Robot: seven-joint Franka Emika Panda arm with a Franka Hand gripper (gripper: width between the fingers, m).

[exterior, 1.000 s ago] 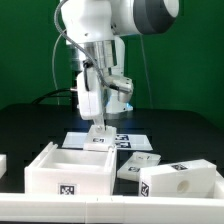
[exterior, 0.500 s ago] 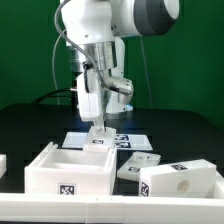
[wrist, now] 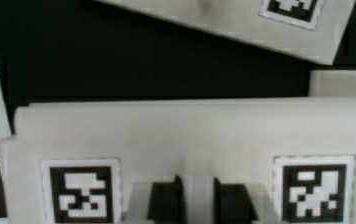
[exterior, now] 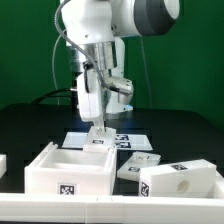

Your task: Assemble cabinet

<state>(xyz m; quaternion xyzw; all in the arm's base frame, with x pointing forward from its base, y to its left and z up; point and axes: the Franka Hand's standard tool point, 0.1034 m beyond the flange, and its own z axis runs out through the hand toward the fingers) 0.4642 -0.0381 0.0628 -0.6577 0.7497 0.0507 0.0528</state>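
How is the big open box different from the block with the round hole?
The open box is hollow with its top open; the block is closed, with a round hole in its front face. The open box wears its tag on its front wall; the block wears its tag on top. The open box looks bigger than the block. Both are white.

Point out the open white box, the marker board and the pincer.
Open white box [exterior: 42, 180]: exterior view, on its front wall beside the tag.
Marker board [exterior: 136, 137]: exterior view, on its flat surface behind the box.
Pincer [exterior: 99, 128]: exterior view, midway between its fingertips.
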